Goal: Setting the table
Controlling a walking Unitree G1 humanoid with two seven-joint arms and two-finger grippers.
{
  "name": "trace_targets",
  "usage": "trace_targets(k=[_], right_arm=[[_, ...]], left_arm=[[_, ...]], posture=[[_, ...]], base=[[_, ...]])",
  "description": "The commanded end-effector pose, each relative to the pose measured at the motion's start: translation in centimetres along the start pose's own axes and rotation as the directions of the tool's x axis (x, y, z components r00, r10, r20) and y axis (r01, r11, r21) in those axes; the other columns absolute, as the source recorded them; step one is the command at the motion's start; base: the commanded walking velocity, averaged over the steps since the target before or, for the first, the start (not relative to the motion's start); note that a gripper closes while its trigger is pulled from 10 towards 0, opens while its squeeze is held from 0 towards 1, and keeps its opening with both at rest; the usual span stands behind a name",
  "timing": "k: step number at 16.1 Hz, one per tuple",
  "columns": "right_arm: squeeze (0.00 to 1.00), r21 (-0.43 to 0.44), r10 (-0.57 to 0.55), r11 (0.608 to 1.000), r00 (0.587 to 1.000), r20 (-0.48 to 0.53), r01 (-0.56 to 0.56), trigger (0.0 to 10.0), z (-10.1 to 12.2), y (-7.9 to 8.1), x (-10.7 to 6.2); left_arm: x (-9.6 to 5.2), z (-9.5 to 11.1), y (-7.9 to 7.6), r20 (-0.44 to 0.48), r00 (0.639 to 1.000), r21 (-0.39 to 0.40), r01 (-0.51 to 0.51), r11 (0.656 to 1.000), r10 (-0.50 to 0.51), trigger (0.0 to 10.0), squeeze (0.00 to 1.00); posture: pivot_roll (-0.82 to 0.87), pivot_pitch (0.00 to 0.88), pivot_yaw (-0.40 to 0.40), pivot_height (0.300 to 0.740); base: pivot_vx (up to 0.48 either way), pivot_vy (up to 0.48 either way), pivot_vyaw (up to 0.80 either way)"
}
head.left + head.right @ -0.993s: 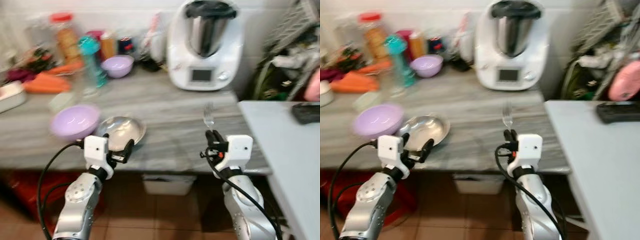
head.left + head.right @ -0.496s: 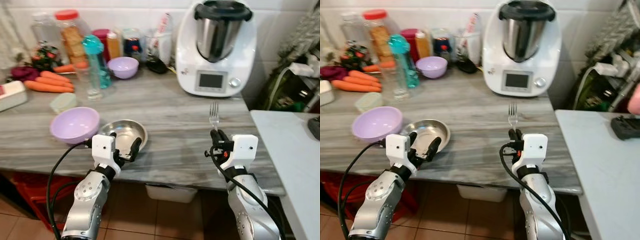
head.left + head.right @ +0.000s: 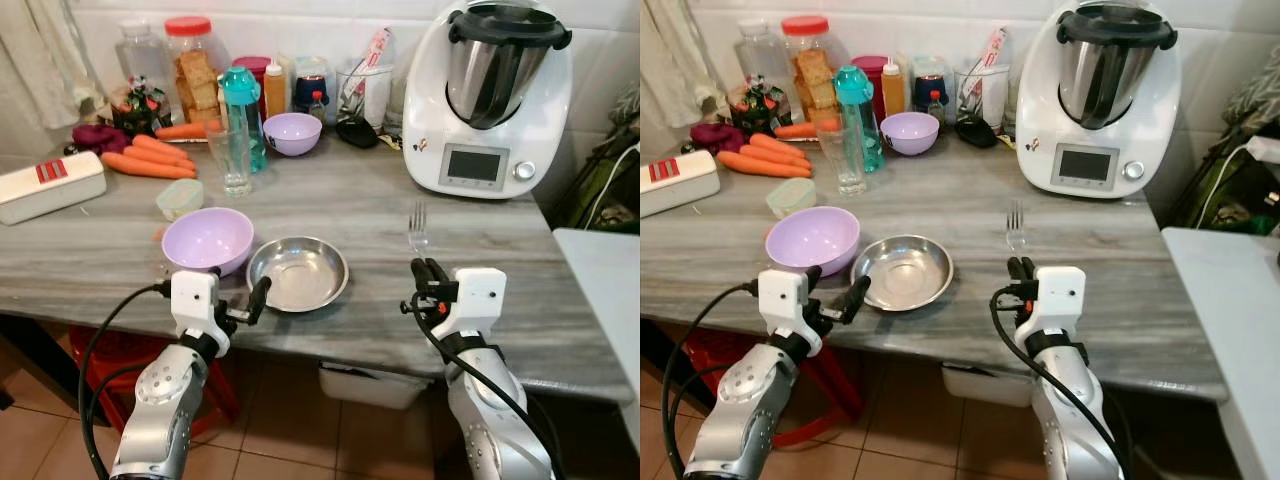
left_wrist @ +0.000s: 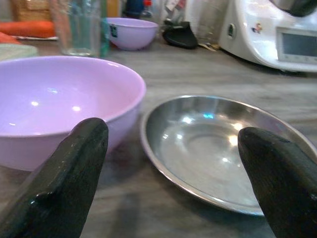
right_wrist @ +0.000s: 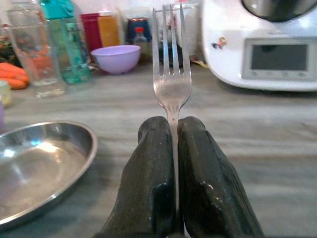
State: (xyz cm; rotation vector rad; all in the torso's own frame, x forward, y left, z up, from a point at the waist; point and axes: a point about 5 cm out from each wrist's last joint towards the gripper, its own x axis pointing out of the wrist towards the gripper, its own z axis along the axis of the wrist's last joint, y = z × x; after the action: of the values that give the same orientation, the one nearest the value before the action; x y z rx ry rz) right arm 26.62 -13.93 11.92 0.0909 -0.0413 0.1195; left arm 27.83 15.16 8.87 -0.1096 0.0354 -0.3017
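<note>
Fork [image 5: 171,84] upright between pressed fingers of right claw [image 5: 173,131].

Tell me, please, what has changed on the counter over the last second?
Only the whole robot turned, so the whole scene shifted rightward in view. The right claw still holds the fork upright, shut on its handle. The left claw stays open at the counter edge before the steel plate and purple bowl, which have not moved.

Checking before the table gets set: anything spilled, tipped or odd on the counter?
Nothing stands out. The purple bowl and steel plate sit upright side by side, dry. The right tool grips the fork straight; the left tool is open before the plate.
</note>
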Motion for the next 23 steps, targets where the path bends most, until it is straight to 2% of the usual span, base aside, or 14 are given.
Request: trace_targets(k=[1,3,9,10,16,19,23], right_arm=[[0.00,-0.010,-0.024,1.000,1.000,0.007,0.024,10.0,0.1,-0.7,-0.2],[0.00,-0.009,-0.027,1.000,1.000,0.007,0.027,10.0,0.0,-0.7,-0.2],[0.00,-0.001,-0.068,0.998,0.998,0.007,0.068,10.0,-0.1,-0.9,-0.3],[0.00,-0.003,-0.076,0.997,0.997,-0.002,0.076,10.0,-0.3,-1.1,-0.4],[0.00,0.006,-0.076,0.997,0.997,-0.005,0.076,10.0,-0.4,-0.8,-0.5],[0.00,0.013,-0.065,0.998,0.998,-0.002,0.065,10.0,-0.1,-0.8,0.2],[0.00,0.013,-0.091,0.996,0.995,-0.026,0.092,10.0,-0.1,-1.5,1.3]], left_arm=[[0.1,0.0,-0.6,0.000,1.000,0.000,0.028,1.000,-0.028,10.0,0.00],[0.1,0.0,-0.6,0.000,1.000,0.000,0.027,1.000,-0.027,10.0,0.00],[-0.6,0.0,-0.7,-0.002,0.998,0.018,0.056,0.998,-0.056,10.0,0.00],[-1.1,0.0,-0.7,-0.011,0.997,0.025,0.076,0.997,-0.075,10.0,0.00],[-2.0,0.1,-0.9,-0.015,0.996,0.027,0.091,0.995,-0.091,10.0,0.00],[-2.7,-0.1,-0.6,-0.033,0.996,0.031,0.081,0.996,-0.080,10.0,0.00],[-3.7,0.8,0.2,-0.022,0.997,0.055,0.070,0.996,-0.069,10.0,0.00]], posture=[[0.01,0.000,0.013,0.740],[0.01,0.000,0.014,0.740],[0.02,0.000,0.010,0.740],[0.02,0.000,0.008,0.740],[0.04,0.000,0.010,0.740],[0.04,0.000,0.009,0.740],[0.06,0.000,0.002,0.740]], base=[[0.000,0.371,0.00],[0.000,0.321,0.00],[0.000,0.000,0.00],[0.000,0.000,-0.55],[0.000,0.000,-0.67],[0.000,0.000,0.00],[0.000,0.000,0.00]])
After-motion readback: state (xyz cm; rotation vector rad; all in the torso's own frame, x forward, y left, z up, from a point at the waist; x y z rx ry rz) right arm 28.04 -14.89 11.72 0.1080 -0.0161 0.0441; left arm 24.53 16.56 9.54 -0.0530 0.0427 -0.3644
